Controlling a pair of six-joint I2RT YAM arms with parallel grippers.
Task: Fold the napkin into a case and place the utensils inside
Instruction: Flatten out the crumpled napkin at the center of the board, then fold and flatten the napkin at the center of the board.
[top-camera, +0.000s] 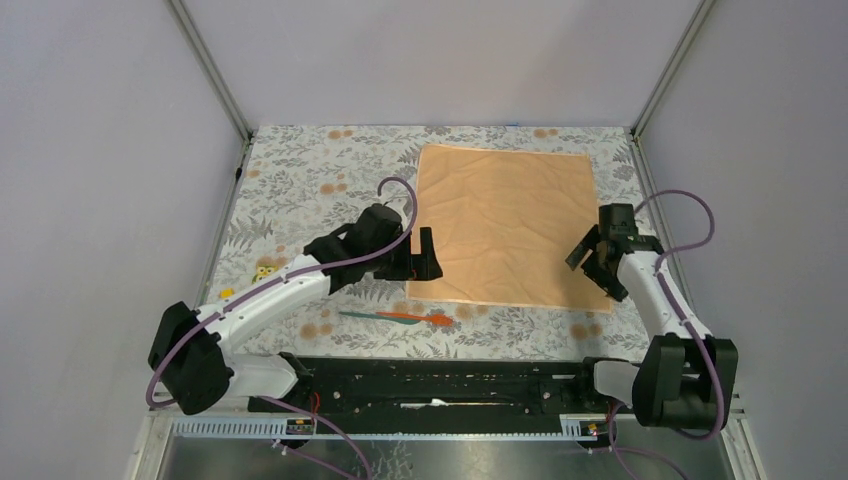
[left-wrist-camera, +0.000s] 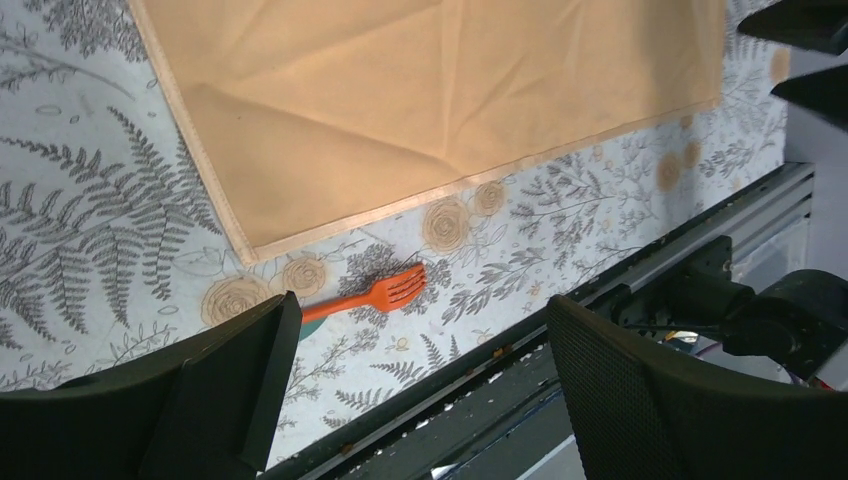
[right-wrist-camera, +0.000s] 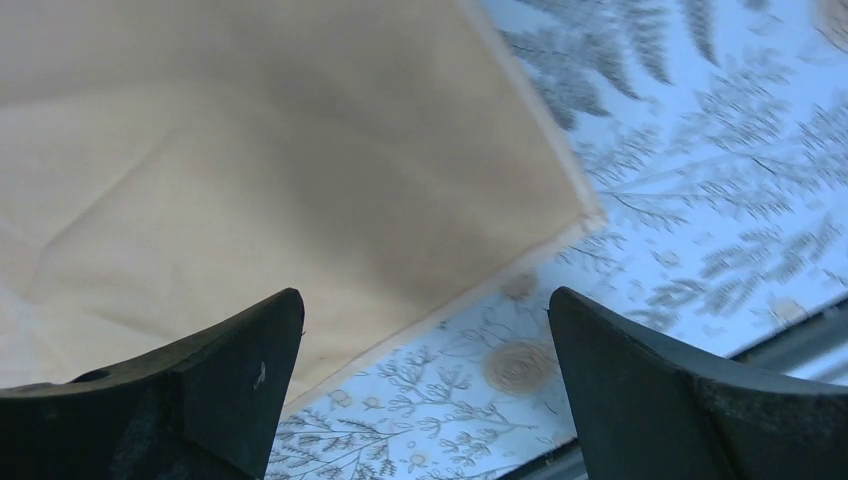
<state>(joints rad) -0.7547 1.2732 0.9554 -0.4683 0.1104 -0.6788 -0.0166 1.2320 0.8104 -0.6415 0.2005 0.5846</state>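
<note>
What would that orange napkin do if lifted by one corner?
The napkin would probably flop and drape: soft creases run across it, like thin cloth. It looks light, lying thin and flat, so a corner pinch should lift it. Pushed sideways, it would likely bunch rather than slide, since it rests on a patterned tablecloth.
</note>
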